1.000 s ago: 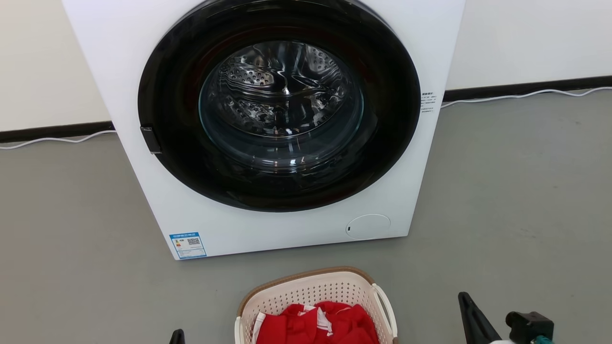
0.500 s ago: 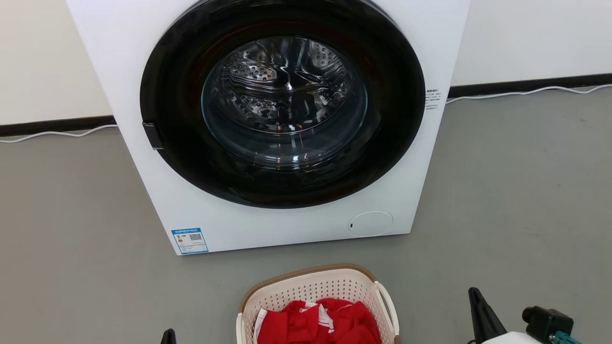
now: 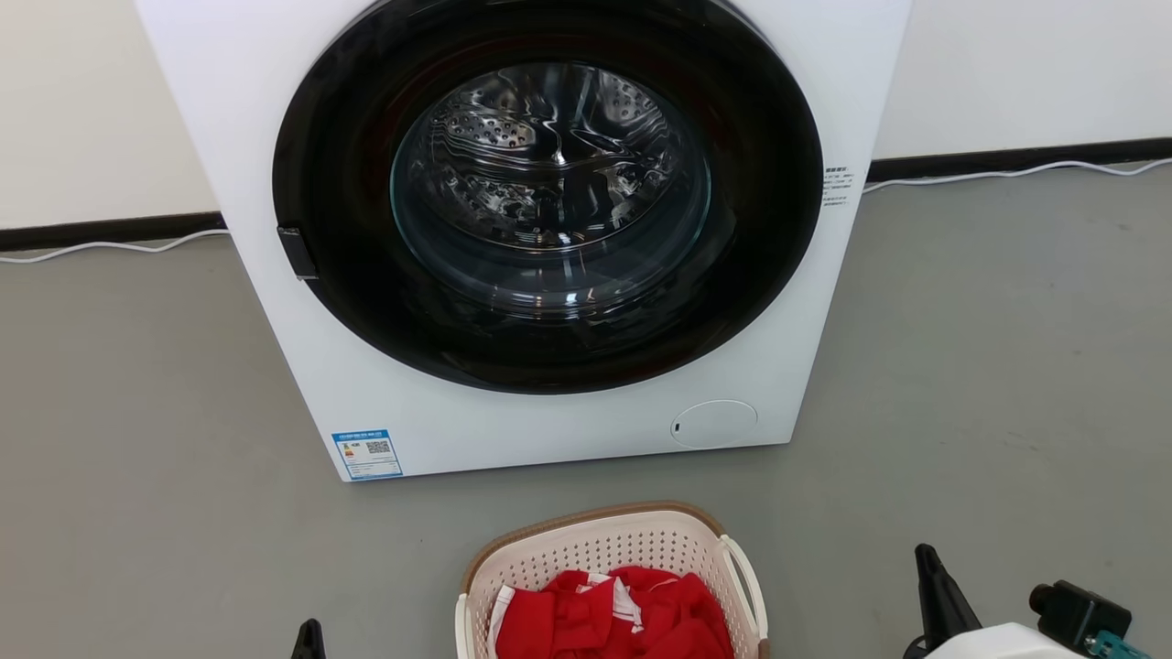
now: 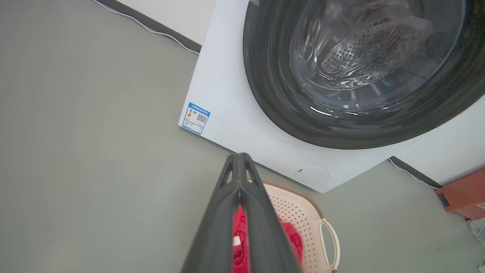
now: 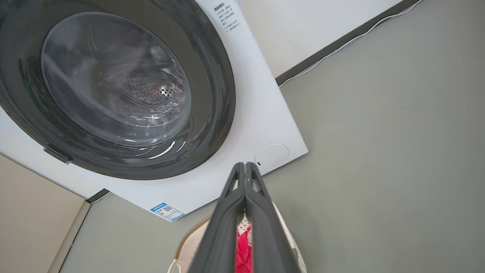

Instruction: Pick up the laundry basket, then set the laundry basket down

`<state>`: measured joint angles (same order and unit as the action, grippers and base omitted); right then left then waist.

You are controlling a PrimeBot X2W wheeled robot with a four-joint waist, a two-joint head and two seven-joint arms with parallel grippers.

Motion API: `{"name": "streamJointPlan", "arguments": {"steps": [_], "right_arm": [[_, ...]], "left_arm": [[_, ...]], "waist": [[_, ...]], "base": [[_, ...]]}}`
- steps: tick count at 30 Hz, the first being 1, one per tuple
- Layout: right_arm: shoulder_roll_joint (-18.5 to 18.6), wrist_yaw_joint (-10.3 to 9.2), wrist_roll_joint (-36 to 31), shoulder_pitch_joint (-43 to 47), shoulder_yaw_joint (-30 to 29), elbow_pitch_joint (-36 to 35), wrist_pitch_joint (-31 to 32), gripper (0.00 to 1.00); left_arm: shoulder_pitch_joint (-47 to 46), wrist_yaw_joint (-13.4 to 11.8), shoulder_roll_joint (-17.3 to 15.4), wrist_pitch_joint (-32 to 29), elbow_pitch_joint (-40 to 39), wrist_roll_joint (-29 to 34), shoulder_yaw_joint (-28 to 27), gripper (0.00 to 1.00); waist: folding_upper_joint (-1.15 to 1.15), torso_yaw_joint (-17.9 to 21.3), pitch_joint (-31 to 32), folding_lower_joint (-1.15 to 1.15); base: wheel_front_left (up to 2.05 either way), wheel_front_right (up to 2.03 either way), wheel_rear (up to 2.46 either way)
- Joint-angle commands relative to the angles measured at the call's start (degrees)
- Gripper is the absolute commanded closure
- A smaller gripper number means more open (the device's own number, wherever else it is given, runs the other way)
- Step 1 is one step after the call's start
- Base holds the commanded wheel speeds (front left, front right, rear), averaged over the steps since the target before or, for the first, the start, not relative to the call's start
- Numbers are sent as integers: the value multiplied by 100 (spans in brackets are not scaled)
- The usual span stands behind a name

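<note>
The laundry basket (image 3: 600, 552) stands on the grey floor at the bottom middle of the head view, cream-white and perforated, with a brown rim and a white handle (image 3: 746, 577) on its right side. Red clothes (image 3: 613, 613) lie inside it. My left gripper (image 3: 309, 639) pokes up left of the basket, well apart from it. My right gripper (image 3: 927, 554) stands to the basket's right, also apart. In the wrist views both the left gripper (image 4: 239, 156) and the right gripper (image 5: 245, 165) are shut with nothing held, above the basket (image 4: 299, 212) (image 5: 188, 238).
A white washing machine (image 3: 549, 430) with a closed round dark door (image 3: 549, 201) stands just behind the basket. White cables (image 3: 110, 247) run along the wall's black skirting. A red-brown object (image 4: 464, 195) sits beside the machine. Open floor lies on both sides.
The head camera has shifted slightly, so the machine sits a bit higher and further right. My left gripper has moved outward to the left and my right gripper outward to the right.
</note>
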<state>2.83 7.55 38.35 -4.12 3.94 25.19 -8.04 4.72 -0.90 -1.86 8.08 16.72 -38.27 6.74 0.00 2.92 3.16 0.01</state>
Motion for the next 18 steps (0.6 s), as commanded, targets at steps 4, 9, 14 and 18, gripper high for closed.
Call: {"name": "streamJointPlan", "arguments": {"steps": [4, 9, 14, 18], "right_arm": [[45, -2, 292, -188, -60, -214, 80, 100], [43, -2, 595, -190, -119, -268, 162, 100], [40, -3, 900, -191, -178, -322, 245, 100], [38, -3, 1144, -192, -226, -365, 311, 100]], "left_arm": [[-305, 100, -54, -78, -153, -310, -146, 100], [-352, 144, -56, -160, -159, -612, -217, 100], [-399, 188, -59, -243, -166, -917, -287, 100], [-437, 223, -62, -309, -171, -1161, -344, 100]], "waist": [[0, -12, -13, -1], [0, -28, -32, -1], [0, -45, -51, -1], [0, -59, -67, -1]], "base": [[0, 0, 0], [0, 0, 0], [0, 0, 0], [0, 0, 0]]}}
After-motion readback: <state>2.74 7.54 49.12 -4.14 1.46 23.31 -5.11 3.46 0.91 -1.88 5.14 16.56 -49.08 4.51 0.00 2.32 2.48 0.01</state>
